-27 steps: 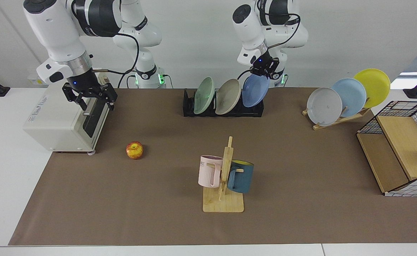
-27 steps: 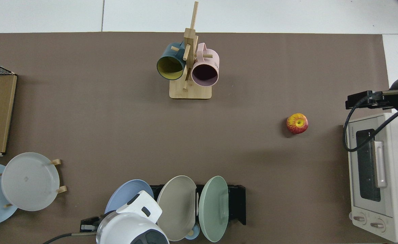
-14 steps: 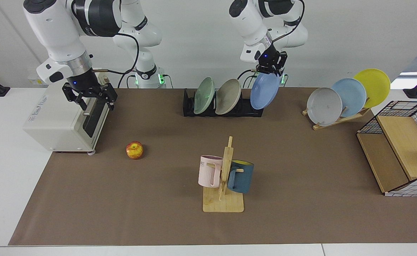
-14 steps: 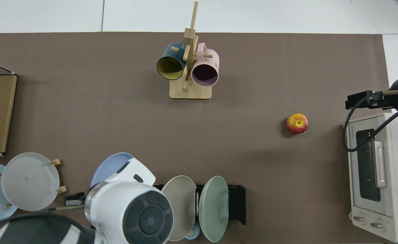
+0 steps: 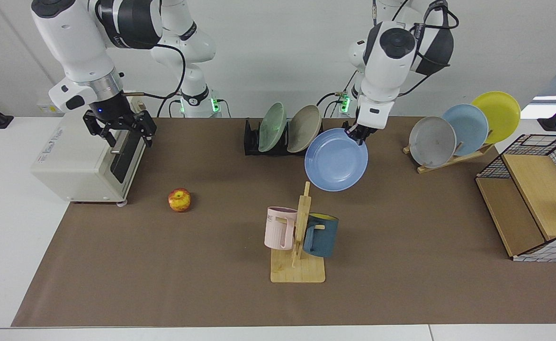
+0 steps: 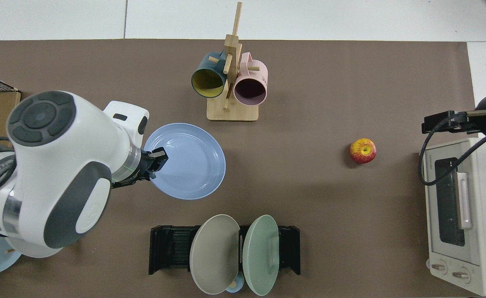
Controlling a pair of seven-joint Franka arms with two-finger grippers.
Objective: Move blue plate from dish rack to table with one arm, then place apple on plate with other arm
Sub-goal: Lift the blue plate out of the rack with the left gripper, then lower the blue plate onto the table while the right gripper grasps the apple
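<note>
My left gripper [image 5: 356, 134] [image 6: 157, 159] is shut on the rim of the blue plate [image 5: 336, 160] [image 6: 188, 161], which hangs tilted in the air above the brown mat, in front of the black dish rack [image 5: 252, 142] [image 6: 170, 250]. The rack holds a beige plate and a green plate. The apple [image 5: 179, 200] [image 6: 363, 150] lies on the mat of the table [image 5: 401, 265] near the toaster oven. My right gripper [image 5: 122, 130] [image 6: 443, 122] hangs open over the oven's front, apart from the apple, and this arm waits.
A wooden mug stand [image 5: 298, 255] [image 6: 231, 99] with a pink and a dark blue mug stands just in front of the plate. A white toaster oven [image 5: 81, 161] sits at one end. A wooden rack with grey, pale blue and yellow plates [image 5: 465, 128] and a wire-and-wood shelf [image 5: 529, 203] stand at the other end.
The left arm has lifted the blue plate out of the dish rack and swung it forward over the mat, turning its face upward. The right arm and the apple have not moved.
</note>
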